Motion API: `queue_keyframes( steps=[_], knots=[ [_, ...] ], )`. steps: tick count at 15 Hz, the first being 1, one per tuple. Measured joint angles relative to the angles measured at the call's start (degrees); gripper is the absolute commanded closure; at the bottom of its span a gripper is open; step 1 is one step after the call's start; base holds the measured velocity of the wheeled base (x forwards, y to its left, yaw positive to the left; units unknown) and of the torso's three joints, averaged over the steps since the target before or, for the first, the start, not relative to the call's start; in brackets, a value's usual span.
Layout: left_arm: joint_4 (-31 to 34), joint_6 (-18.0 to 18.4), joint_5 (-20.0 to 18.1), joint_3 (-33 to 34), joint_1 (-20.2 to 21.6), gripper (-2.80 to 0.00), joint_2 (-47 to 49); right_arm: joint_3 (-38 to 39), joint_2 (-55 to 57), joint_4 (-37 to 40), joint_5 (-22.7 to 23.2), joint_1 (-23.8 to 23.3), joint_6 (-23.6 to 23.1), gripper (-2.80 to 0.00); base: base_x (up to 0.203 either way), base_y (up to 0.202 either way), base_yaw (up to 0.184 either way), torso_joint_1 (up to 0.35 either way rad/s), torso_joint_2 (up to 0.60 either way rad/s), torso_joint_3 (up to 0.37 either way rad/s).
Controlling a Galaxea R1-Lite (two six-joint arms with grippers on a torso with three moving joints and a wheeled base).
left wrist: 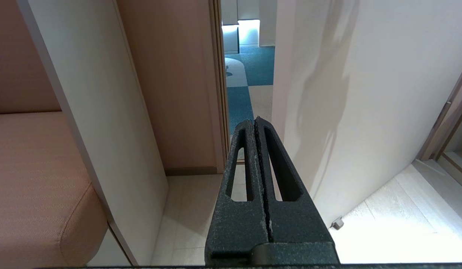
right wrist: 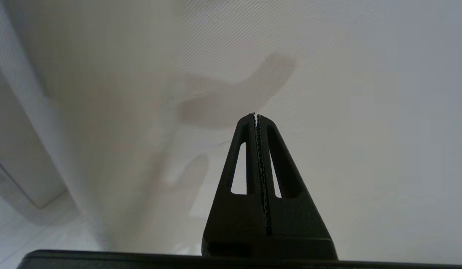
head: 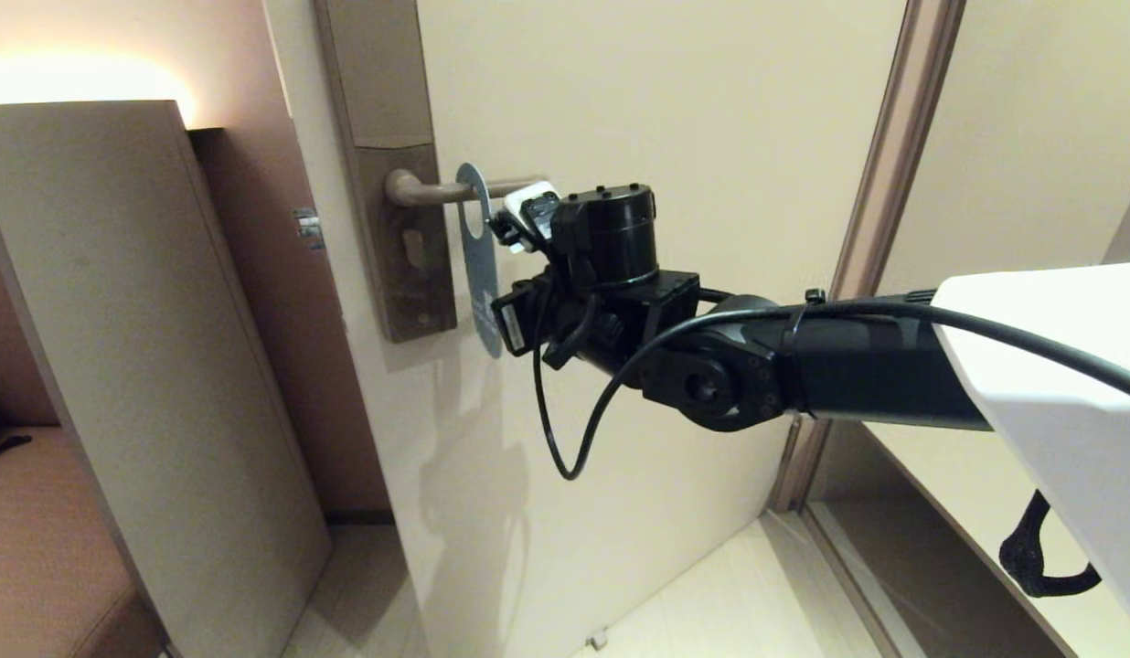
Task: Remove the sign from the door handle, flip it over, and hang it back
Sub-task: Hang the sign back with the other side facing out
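Black cabling and the white forearm shell of the right arm fill the near edge of the head view, and the right gripper (right wrist: 256,116) is carried at its far end, just beside the door handle (head: 446,190). In the right wrist view its jaws are seen pressed together with nothing between them, and only the pale door (head: 711,137) and a soft shadow are faced. The left gripper (left wrist: 255,121) is likewise closed and empty, parked low and well apart from the handle, pointed toward the gap at the door's edge.

No step of the task appears to be done. The sign (head: 479,265) is hung on the door handle by its round hole, between the lock plate (head: 402,228) and the handle's free end, and is seen nearly edge-on, with a blue-grey face turned toward the lock plate. Which wording is shown cannot be read. Left to do, as judged from this: the jaws must be opened, the sign gripped, slid off the free end, turned over and hung back.

Room around the handle is judged tight. The free end, over which the sign must be drawn, is covered in the head view by the arm's own wrist, so some backing away would be called for. Below the handle the door face is bare and the sign's lower half hangs free, offering a reachable edge. Beyond the lock plate the door's edge and a tall beige panel (head: 117,366) stand near.
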State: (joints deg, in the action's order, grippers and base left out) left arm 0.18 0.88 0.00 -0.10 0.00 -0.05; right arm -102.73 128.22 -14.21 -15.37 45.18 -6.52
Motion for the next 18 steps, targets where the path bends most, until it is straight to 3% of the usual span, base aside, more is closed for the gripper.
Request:
queue_keyframes(
  steps=[18],
  knots=[
    [0.00, 0.02, -0.01, 0.00, 0.00, 0.00, 0.00, -6.56, 0.98, -0.17, -0.75, 7.27, -0.06, 0.00, 0.000, 0.000, 0.000, 0.000, 0.00, 0.000]
  ],
)
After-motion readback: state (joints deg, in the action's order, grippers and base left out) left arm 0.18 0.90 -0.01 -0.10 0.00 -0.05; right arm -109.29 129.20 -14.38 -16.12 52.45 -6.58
